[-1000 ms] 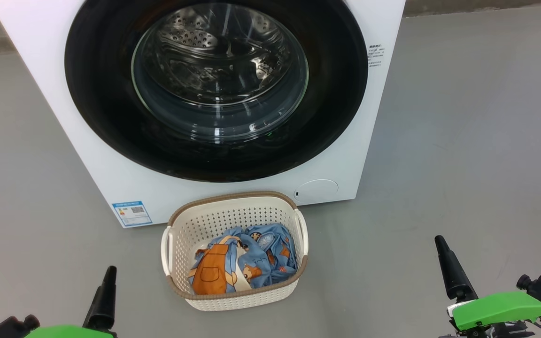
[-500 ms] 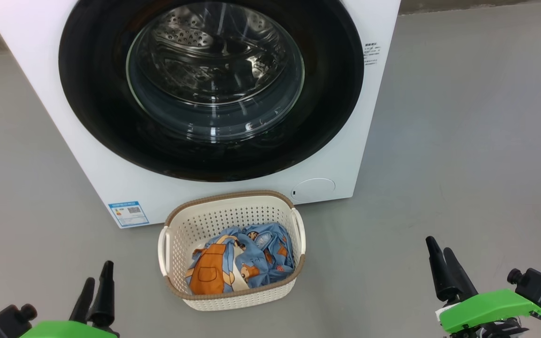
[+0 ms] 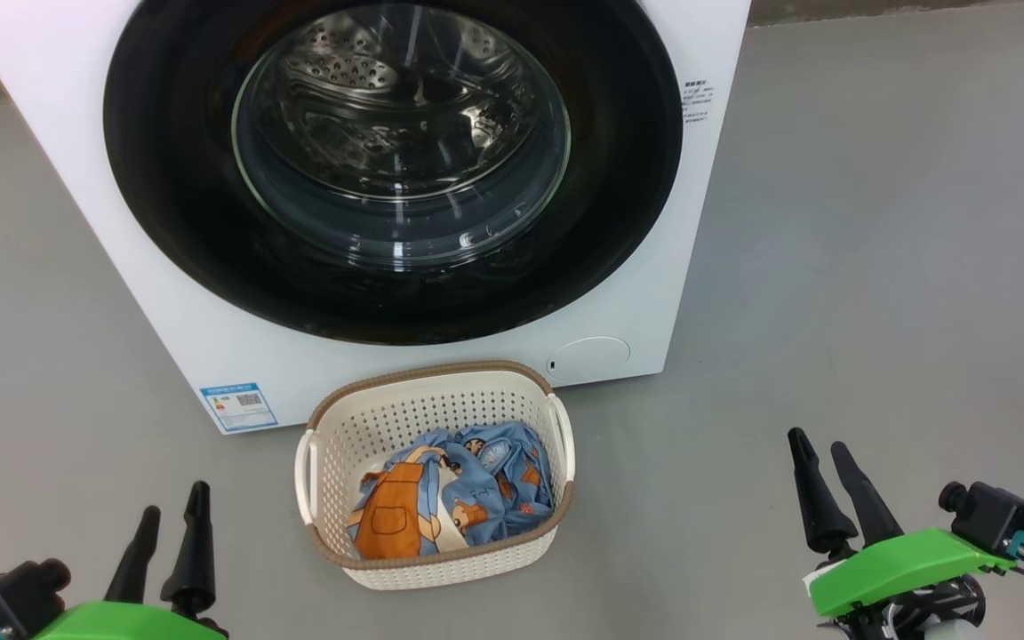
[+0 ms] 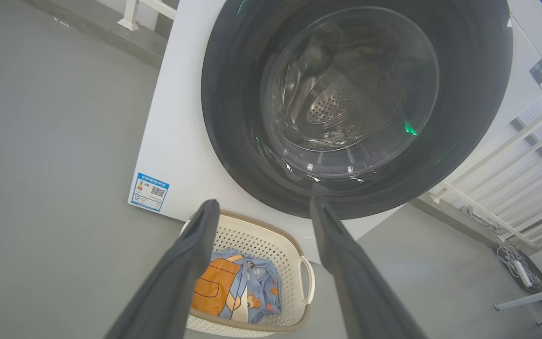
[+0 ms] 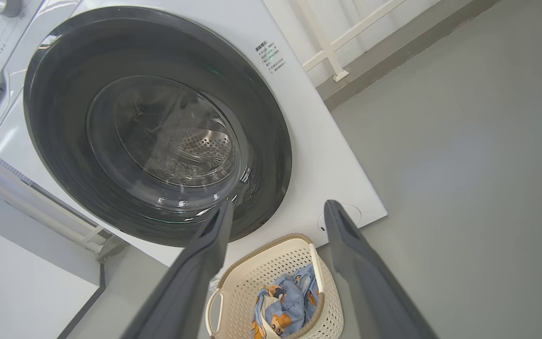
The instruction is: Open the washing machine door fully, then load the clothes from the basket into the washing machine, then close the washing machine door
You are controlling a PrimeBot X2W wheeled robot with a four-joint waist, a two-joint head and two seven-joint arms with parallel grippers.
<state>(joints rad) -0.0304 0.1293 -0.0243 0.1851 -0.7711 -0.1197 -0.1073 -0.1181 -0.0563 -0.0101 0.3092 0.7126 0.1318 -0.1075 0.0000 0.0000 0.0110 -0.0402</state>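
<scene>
Shut flush on big white front-loading washing machine point(image 3: 299, 373): large round door point(image 3: 401, 142) with glossy black rim and clear domed glass. Just before it on grey floor point(image 3: 832, 267), small cream perforated plastic basket point(image 3: 441, 573) with brown woven-look rim. Inside, bundled light blue cartoon-print clothes point(image 3: 441, 507) with orange patch. At lower left, left tool point(image 3: 175, 500), fingers spread, empty. At lower right, right tool point(image 3: 817, 441), likewise spread, empty; both well apart from basket.

Washing machine door point(image 3: 401, 142) shut, past both jaws — basket point(image 3: 441, 573) of blue-orange clothes point(image 3: 459, 498) between left gripper point(image 3: 175, 500) and right gripper point(image 3: 817, 441).
</scene>
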